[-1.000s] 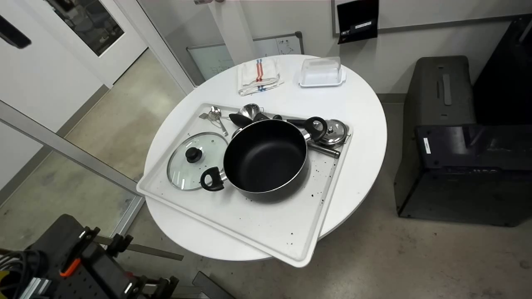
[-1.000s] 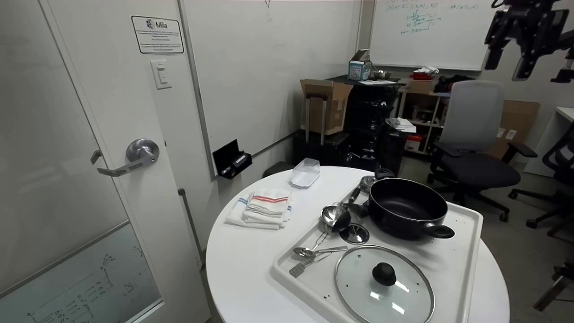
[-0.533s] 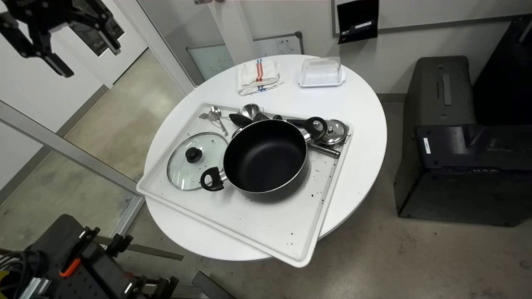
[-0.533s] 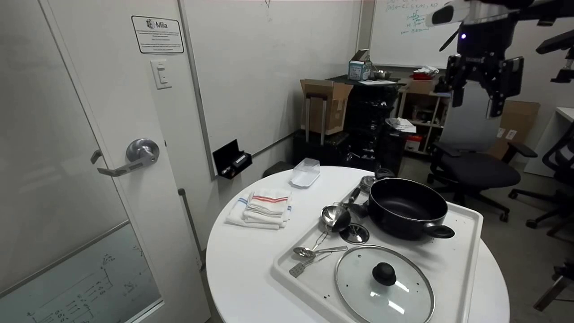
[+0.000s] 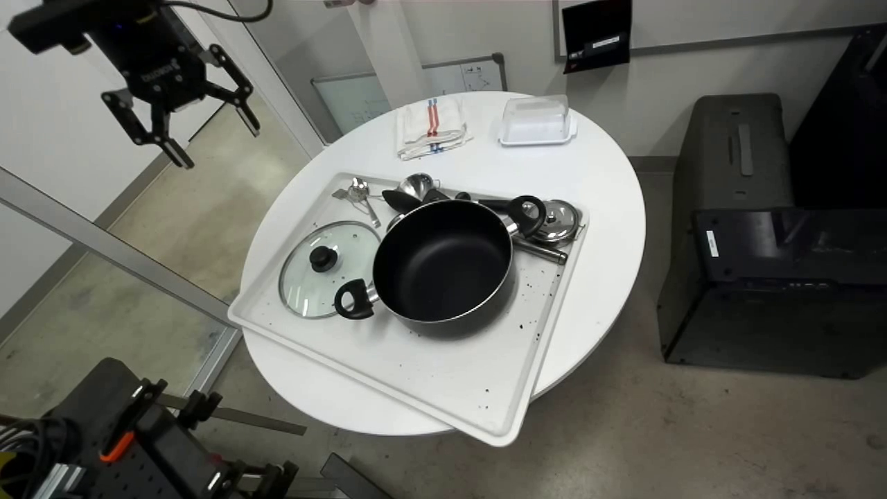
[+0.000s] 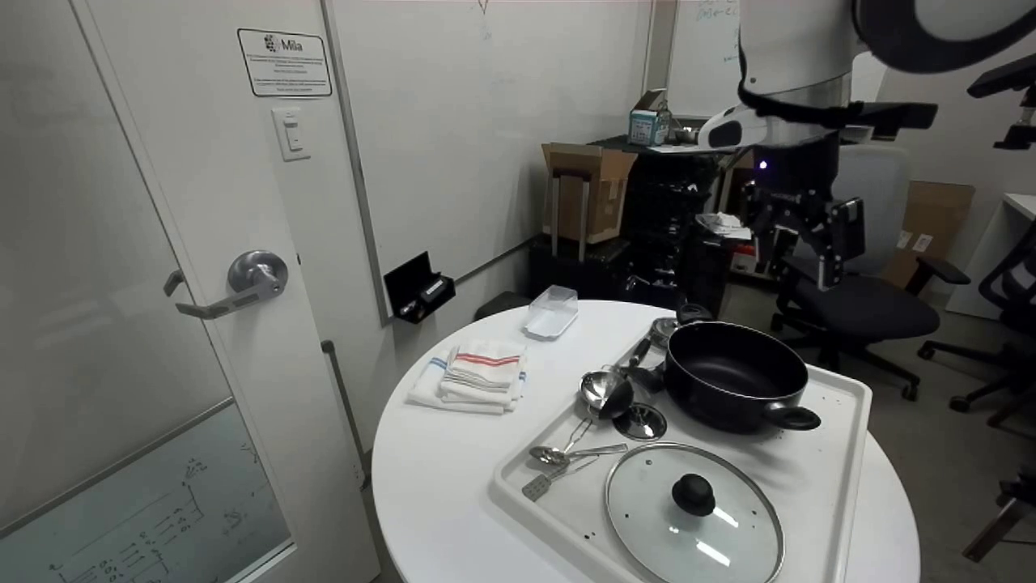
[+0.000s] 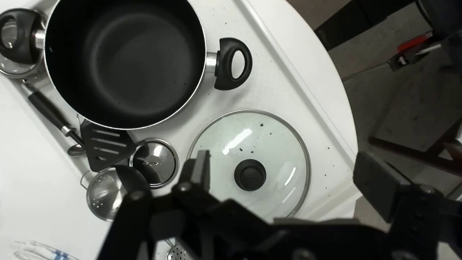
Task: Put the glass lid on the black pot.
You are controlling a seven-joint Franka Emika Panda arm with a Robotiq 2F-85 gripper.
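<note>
Round white tabletop [image 5: 604, 277]; gripper [image 5: 220, 146] spread, empty, should centre over knob [image 5: 323, 258] of glass lid [image 5: 331, 278], descend straight, clear of black pot [image 5: 443, 263].

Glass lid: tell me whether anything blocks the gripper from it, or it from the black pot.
Nothing visible stands between the open gripper and the glass lid. Toward the black pot, only its own wall stands in the way, with a side handle jutting nearby; the lid probably needs lifting clear of both.
</note>
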